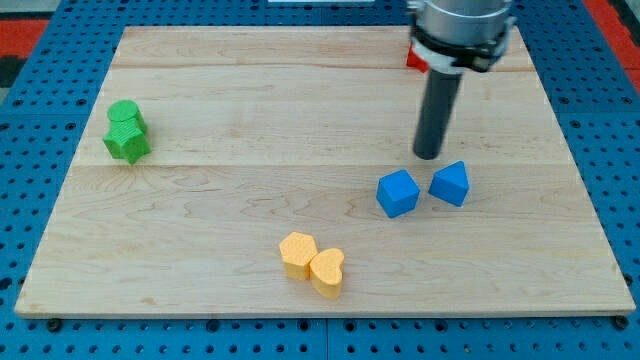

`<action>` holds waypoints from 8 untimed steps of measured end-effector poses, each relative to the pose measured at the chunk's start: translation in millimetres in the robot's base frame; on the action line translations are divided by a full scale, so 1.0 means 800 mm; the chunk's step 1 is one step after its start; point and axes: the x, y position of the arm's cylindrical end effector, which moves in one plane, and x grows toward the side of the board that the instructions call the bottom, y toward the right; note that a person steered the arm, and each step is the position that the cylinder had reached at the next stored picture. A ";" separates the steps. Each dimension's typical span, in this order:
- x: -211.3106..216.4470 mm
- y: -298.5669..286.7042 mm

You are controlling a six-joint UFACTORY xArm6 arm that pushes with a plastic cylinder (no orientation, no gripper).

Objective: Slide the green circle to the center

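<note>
Jaws are absent: a bare rod ends in my tip point(430, 155), just above two blue blocks point(398, 193). The green circle point(125, 113), touching a green block point(128, 144), lies far left; it should be approached from its left and pushed rightward.

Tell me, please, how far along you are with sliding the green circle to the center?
Nothing looks done yet: the green circle sits near the board's left edge, touching a green block. In hand: my tip is at the view's right, just above the two blue blocks, far from the circle. Left: crossing over and pushing the circle to the center.
</note>
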 end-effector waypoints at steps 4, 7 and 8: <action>0.020 -0.077; -0.084 -0.262; -0.127 -0.339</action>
